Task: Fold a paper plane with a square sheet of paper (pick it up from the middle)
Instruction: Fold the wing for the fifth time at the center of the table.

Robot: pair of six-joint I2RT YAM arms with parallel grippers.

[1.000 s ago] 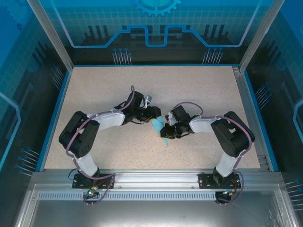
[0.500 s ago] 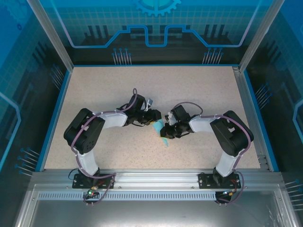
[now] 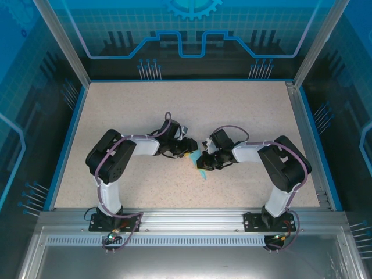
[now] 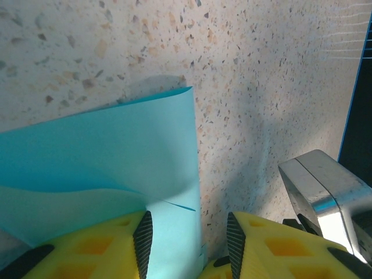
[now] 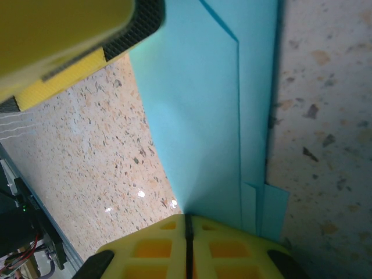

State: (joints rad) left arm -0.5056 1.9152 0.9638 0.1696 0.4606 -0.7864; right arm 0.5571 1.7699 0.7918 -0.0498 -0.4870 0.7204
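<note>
Left tool (image 4: 185, 238) edged toward paper (image 4: 116, 157).

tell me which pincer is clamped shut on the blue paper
The right pincer: its yellow fingers meet with no gap, pinching the paper. The left pincer has its fingers apart, with paper lying between them.

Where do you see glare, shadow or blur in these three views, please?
Left wrist: a soft shadow darkens the table right of the paper; a metal block glints. Right wrist: the yellow pad at top left is blurred; tiny glare spots dot the table. Top external: even light, sharp.
</note>
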